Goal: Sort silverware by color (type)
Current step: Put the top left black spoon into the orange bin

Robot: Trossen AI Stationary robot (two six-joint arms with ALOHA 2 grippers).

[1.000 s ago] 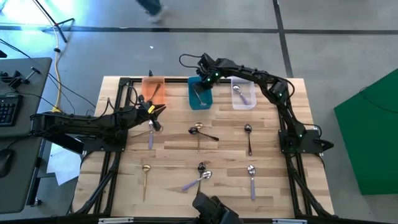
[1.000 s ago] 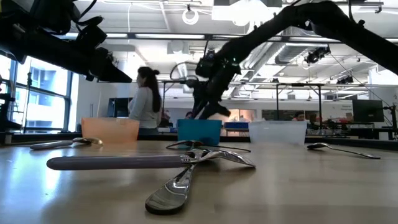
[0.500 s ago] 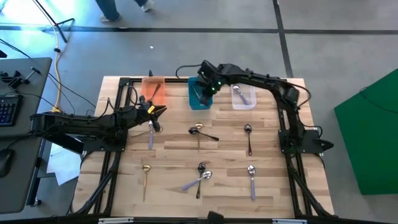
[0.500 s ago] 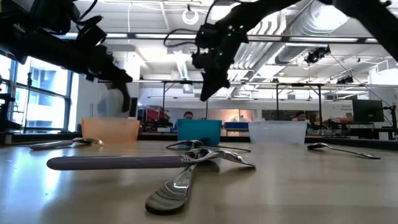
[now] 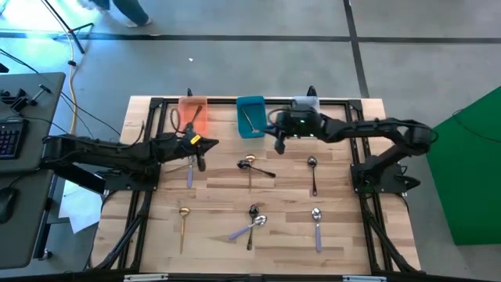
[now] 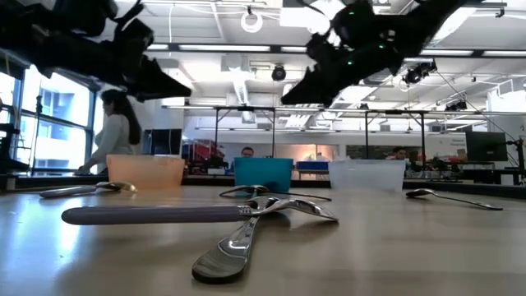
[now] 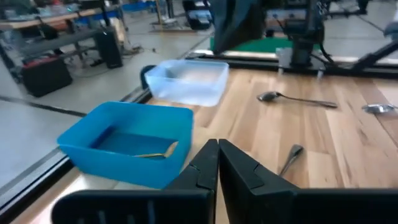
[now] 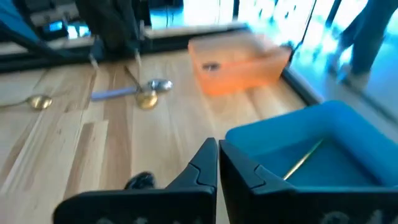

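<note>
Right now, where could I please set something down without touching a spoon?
Bare wood lies between the centre spoon pair and the dark spoon, and right of the right-hand lavender-handled spoon. The front-centre spoon cluster is crowded.

orange bin (image 5: 194, 116), teal bin (image 5: 250, 117), clear bin (image 7: 185, 81) along the wooden table's (image 5: 344, 227) far edge

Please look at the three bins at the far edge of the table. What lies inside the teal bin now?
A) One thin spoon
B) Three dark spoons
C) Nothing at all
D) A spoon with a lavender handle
A: the high view shows a single thin spoon lying in the teal bin, and the left wrist view shows the same spoon resting on the bin's floor; it looks gold there.
</note>
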